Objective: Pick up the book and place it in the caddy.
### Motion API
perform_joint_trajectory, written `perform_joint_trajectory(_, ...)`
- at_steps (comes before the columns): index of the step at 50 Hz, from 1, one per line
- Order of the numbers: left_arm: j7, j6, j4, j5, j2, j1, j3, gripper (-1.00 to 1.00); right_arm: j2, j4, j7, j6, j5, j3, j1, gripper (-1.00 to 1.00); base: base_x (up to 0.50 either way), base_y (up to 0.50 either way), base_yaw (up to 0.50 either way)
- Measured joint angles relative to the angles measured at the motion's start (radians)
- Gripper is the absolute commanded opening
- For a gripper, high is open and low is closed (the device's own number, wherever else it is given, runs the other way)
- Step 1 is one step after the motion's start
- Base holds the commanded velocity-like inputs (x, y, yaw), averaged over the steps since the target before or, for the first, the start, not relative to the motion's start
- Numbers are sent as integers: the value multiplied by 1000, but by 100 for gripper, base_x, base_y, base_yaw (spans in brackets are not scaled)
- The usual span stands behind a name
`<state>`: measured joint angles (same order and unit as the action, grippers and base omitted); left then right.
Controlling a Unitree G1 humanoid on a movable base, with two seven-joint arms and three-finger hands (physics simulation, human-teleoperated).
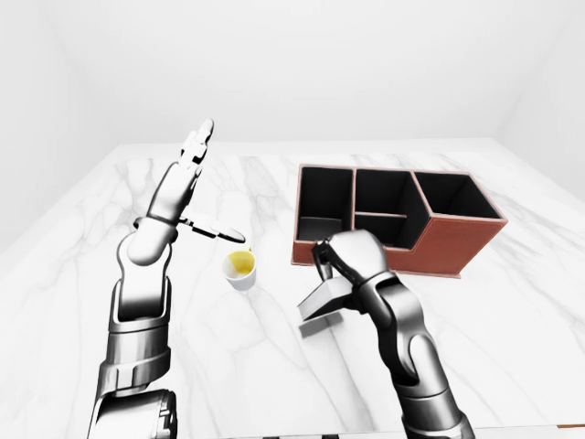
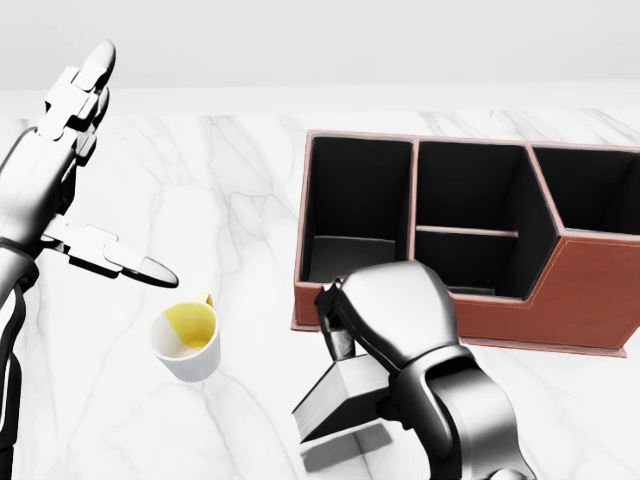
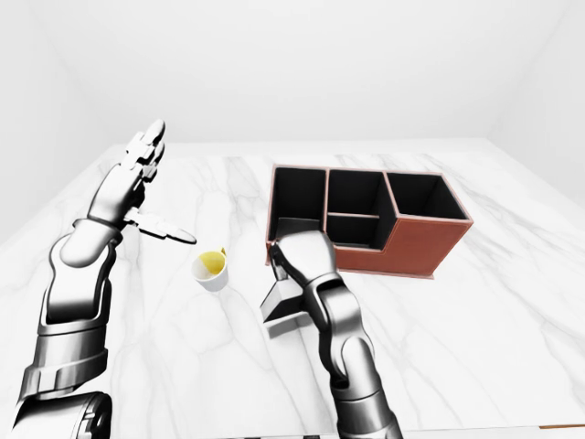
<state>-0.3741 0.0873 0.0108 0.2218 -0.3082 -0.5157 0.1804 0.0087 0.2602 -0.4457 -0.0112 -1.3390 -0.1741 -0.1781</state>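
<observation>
The right hand (image 2: 385,325) grips the grey hardcover book (image 2: 335,397), fingers closed round its upper edge, holding it tilted above the white marble table (image 2: 240,180). The brown leather caddy with black compartments (image 2: 560,300) lies just beyond, toward the head view's top; its leftmost compartment is nearest. The left hand (image 2: 60,160) hangs open, well apart

Toward the head view's right on the white marble tabletop (image 2: 250,180): a brown leather caddy with black compartments (image 2: 560,300). Left of it and apart, a small white cup with yellow inside (image 2: 186,340). Just below the caddy's left end, a grey book (image 2: 335,400), tilted, raised off the tabletop.
</observation>
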Motion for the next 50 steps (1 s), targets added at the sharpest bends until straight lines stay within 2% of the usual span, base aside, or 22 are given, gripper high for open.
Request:
perform_joint_trajectory(19,14,0,-10,-13,-2,-15,0,100,21,166,-193,98,-65,22,-75,-100,0,0,0)
perform_joint_trajectory(27,19,0,-14,-15,-3,-19,0,100,6,155,-253,99,-84,60,-182,-100,0,0,0)
perform_joint_trajectory(39,24,0,-15,-19,-4,-23,0,100,-58,28,-249,98,-93,121,-365,-100,0,0,0)
perform_joint_trajectory(50,27,0,-16,-23,-5,-27,0,100,-108,-98,-213,98,-116,148,-468,-100,0,0,0)
